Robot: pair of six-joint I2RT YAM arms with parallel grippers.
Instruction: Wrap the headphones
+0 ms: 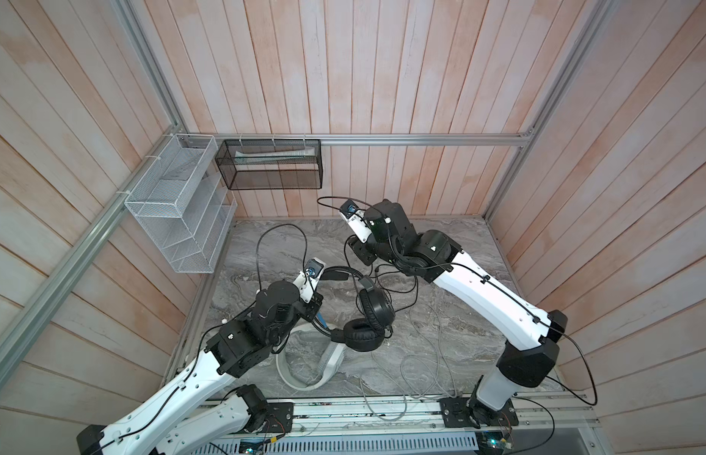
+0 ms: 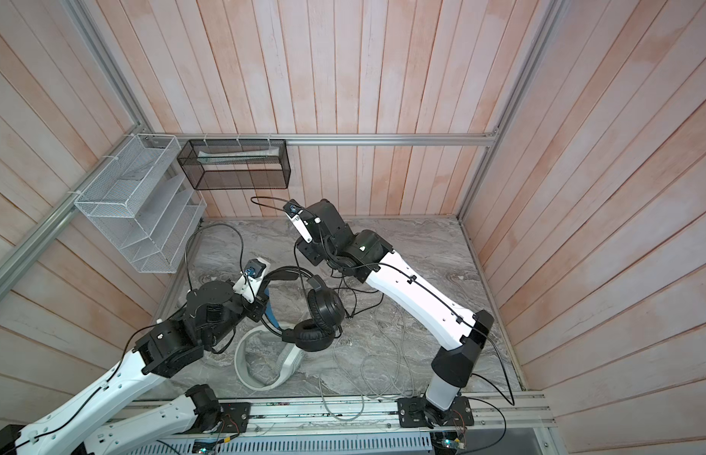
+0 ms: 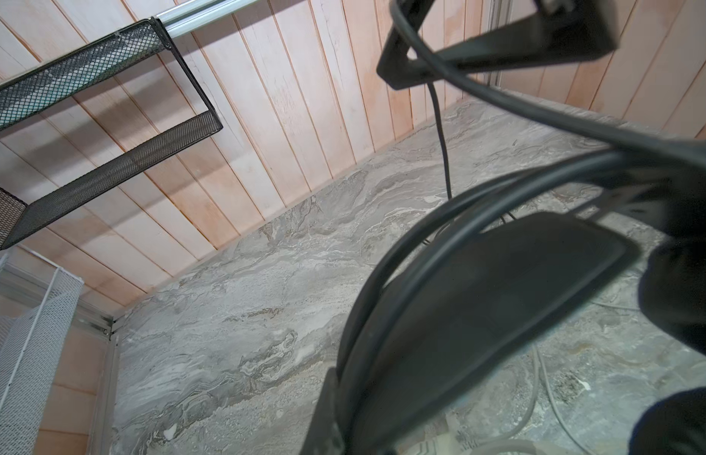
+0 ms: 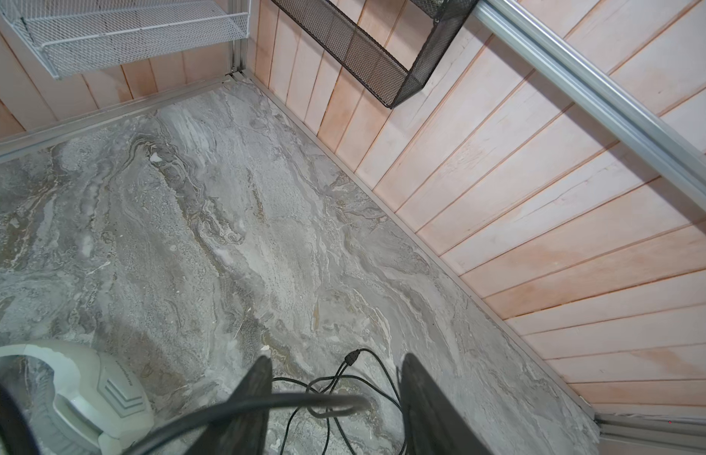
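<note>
At the near edge of the marble table (image 1: 461,252), a loose grey cable (image 1: 363,394) trails onto the rail. Just left of it, the white-grey headset (image 1: 331,360) lies flat on the table. Above that, the left gripper (image 1: 313,306) has its jaws pressed together on the headband of the black headset (image 1: 359,335), whose ear cups hang mid-table in both top views. Farther right, the right gripper (image 4: 337,398) hangs over the table with its jaws spread. A blurred stretch of the black cable (image 4: 284,402) crosses between them unpinched, with more of it lying tangled below. On the far wall hangs a black mesh basket (image 1: 272,169), and on the left wall a white wire rack (image 1: 178,220).
</note>
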